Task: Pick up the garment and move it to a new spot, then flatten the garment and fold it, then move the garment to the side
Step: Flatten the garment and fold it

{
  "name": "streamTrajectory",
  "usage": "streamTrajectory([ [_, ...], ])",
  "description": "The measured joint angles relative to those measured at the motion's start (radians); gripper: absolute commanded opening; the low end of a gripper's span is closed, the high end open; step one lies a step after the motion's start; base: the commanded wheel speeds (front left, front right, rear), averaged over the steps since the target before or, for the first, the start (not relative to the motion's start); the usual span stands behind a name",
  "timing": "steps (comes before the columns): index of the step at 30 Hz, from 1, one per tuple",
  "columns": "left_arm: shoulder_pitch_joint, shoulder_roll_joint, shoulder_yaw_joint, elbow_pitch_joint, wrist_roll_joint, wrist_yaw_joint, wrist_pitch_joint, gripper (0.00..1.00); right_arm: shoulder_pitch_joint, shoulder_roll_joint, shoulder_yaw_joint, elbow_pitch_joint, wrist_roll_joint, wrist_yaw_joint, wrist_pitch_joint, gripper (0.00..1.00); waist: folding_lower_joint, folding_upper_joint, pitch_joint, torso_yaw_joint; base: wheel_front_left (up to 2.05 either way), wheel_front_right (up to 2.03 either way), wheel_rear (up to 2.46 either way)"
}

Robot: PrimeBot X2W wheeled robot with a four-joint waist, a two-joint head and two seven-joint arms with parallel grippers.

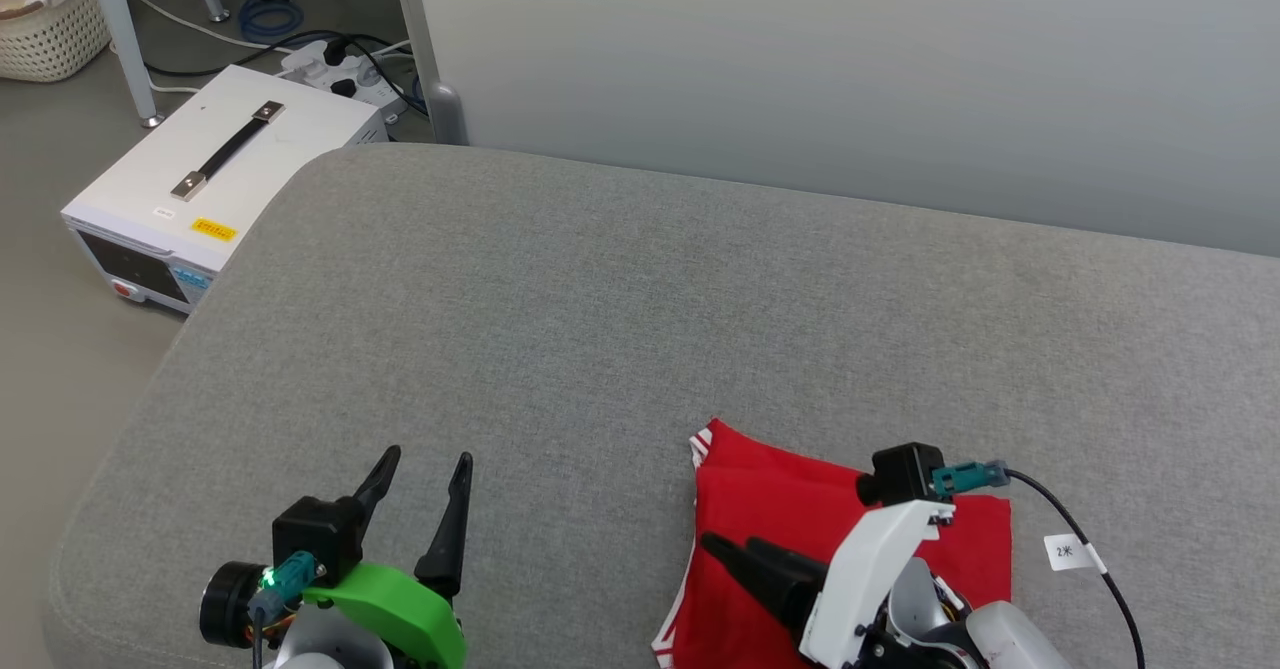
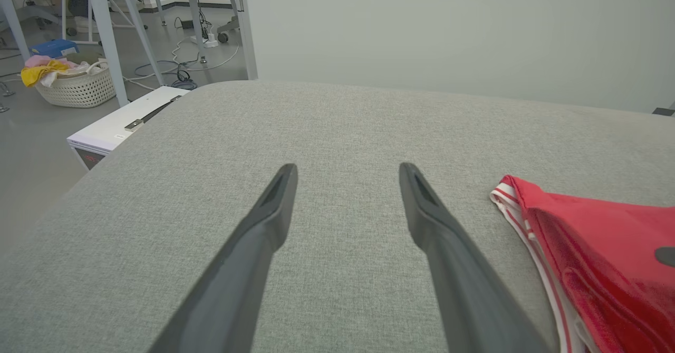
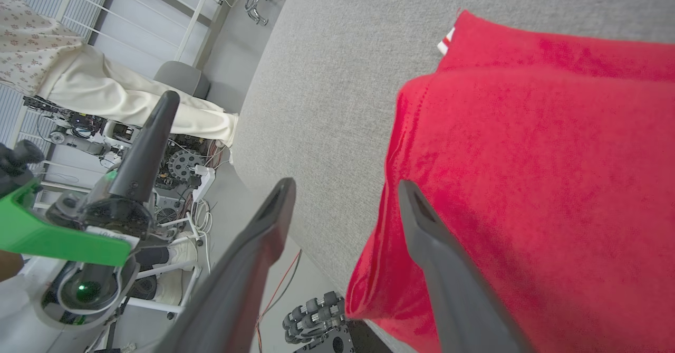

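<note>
Grey fabric-padded table (image 1: 600,299) carries job. Red jersey garment with red-white striped trim (image 1: 780,509) lies folded in compact stack at table's near right edge, lower part seemingly draping over rim, print hidden. I judge fold done, side placement done or nearly. Right hand (image 1: 730,545) over garment, fingers spread, gripping nothing. Left hand (image 1: 425,461) wide open, empty, well apart.

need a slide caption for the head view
Folded red jersey shirt at the near right of a grey fabric cushion, open right hand over it, open left hand over bare cushion.
</note>
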Motion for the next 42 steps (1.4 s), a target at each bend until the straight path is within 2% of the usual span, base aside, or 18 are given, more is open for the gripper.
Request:
streamTrajectory([
  [6,0.000,-0.005,0.002,0.001,0.000,0.000,0.000,1.00,-0.027,0.001,0.035,-0.001,0.062,0.000,-0.011,1.00,0.0000,0.0000,-0.004,-0.011,0.00,0.00,0.00],
  [9,0.000,-0.007,0.007,-0.002,0.003,-0.002,0.000,1.00,-0.039,0.002,0.016,-0.010,0.037,0.000,-0.015,1.00,0.0000,-0.0001,-0.009,-0.022,0.00,0.00,0.00],
  [13,0.000,-0.021,0.027,-0.029,0.008,-0.005,0.000,1.00,-0.076,-0.031,-0.020,-0.053,-0.143,0.000,-0.049,1.00,0.0000,0.0000,-0.012,-0.039,0.00,0.00,0.00],
  [15,0.000,-0.027,0.044,-0.048,0.013,-0.007,0.000,1.00,-0.095,-0.089,-0.026,-0.087,-0.256,0.000,-0.087,1.00,0.0000,0.0000,-0.013,-0.049,0.00,0.00,0.00],
  [21,0.006,-0.065,0.099,-0.108,0.038,-0.033,0.000,1.00,-0.106,-0.246,-0.063,-0.155,-0.479,0.000,-0.229,1.00,0.0000,0.0000,-0.015,-0.080,0.00,0.00,0.00],
  [25,0.019,-0.095,0.133,-0.133,0.063,-0.051,0.000,1.00,-0.099,-0.287,-0.149,-0.181,-0.551,0.000,-0.326,1.00,0.0000,0.0000,-0.015,-0.101,0.00,0.00,0.00],
  [35,0.067,-0.169,0.228,-0.193,0.140,-0.117,0.000,1.00,0.071,-0.244,-0.356,-0.295,-0.603,0.000,-0.511,1.00,0.0000,0.0000,-0.007,-0.156,0.00,0.00,0.00],
  [42,0.098,-0.219,0.269,-0.208,0.202,-0.155,0.000,1.00,0.202,-0.136,-0.420,-0.379,-0.655,0.000,-0.591,1.00,0.0000,0.0000,-0.006,-0.170,0.00,0.00,0.00],
])
